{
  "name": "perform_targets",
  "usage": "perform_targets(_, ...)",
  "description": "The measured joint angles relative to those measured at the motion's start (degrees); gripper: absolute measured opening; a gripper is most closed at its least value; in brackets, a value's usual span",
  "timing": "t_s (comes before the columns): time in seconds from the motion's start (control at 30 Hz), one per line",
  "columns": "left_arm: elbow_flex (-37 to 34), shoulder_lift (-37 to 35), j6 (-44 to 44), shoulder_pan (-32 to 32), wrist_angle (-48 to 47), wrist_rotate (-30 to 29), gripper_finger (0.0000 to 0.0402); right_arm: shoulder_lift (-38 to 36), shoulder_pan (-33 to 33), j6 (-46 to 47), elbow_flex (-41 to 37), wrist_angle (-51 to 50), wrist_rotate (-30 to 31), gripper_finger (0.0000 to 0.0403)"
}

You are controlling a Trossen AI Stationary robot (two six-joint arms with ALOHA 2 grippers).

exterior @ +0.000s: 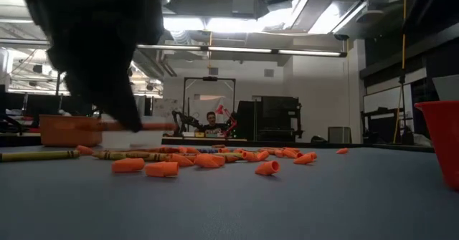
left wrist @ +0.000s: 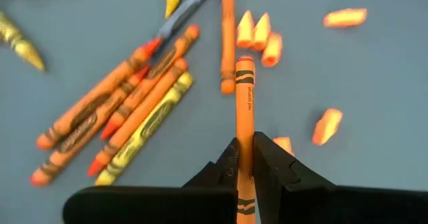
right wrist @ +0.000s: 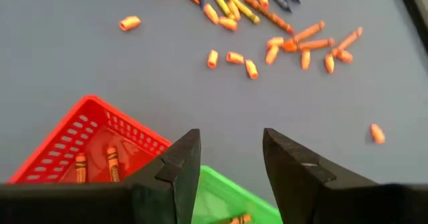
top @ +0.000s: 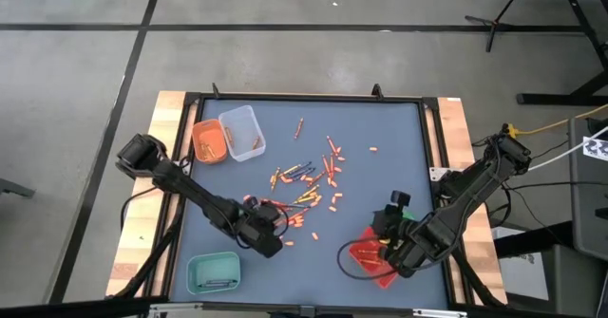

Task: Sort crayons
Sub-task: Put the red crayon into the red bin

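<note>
Many orange, red and yellow crayons [top: 309, 180] and short orange stubs lie loose on the dark blue mat; a cluster of them [left wrist: 127, 110] shows in the left wrist view. My left gripper [left wrist: 245, 142], near the mat's front left [top: 269, 239], is shut on one red-orange crayon [left wrist: 245, 97]. My right gripper [right wrist: 231, 147] hangs open at the front right [top: 391, 252], above a red tray [right wrist: 87, 144] holding two crayons and a green tray [right wrist: 221, 197]. It touches nothing. My left gripper pinches the red-orange crayon between its two fingers [left wrist: 267, 164], at the wrapped shaft toward its rear end [left wrist: 245, 158]. It comes slanting down from above. The crayon's front end [left wrist: 245, 67] sticks out past the fingertips. In the low view the crayon [exterior: 154, 125] hangs level, clear of the mat.
An orange tray [top: 209, 140] and a clear tray [top: 242, 131] stand at the far left, both holding crayons. A teal tray [top: 214, 272] sits at the front left. A raised frame [top: 304, 98] borders the mat. A person sits in the room beyond [exterior: 210, 122].
</note>
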Motion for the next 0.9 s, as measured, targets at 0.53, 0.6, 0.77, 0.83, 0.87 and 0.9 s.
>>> perform_targets(0.53, 0.1, -0.3, 31.6, 6.9, 12.3, -0.4, 0.0009, 0.0, -9.9, -30.9, 0.0, 16.3, 0.2, 0.0161)
perform_targets(0.6, 0.1, -0.4, 36.5, 7.5, 13.7, -0.4, 0.0009, 0.0, -12.1, -33.9, 0.0, 18.4, -2.0, 0.0161)
perform_targets(0.77, 0.1, -0.4, 46.4, 8.9, 16.7, -1.4, 0.0009, 0.0, -17.2, -41.2, 0.0, 23.3, -8.6, 0.0161)
perform_targets(0.83, 0.1, -0.4, 49.7, 9.4, 18.1, -3.2, 0.0009, 0.0, -18.9, -44.0, 0.0, 25.3, -11.6, 0.0161)
perform_targets(0.87, 0.1, -0.4, 51.3, 9.7, 19.3, -4.0, 0.0009, 0.0, -19.8, -45.4, 0.0, 26.1, -12.9, 0.0161)
perform_targets(0.9, 0.1, -0.4, 53.0, 10.0, 20.6, -4.5, 0.0009, 0.0, -20.5, -46.9, 0.0, 26.9, -14.1, 0.0161)
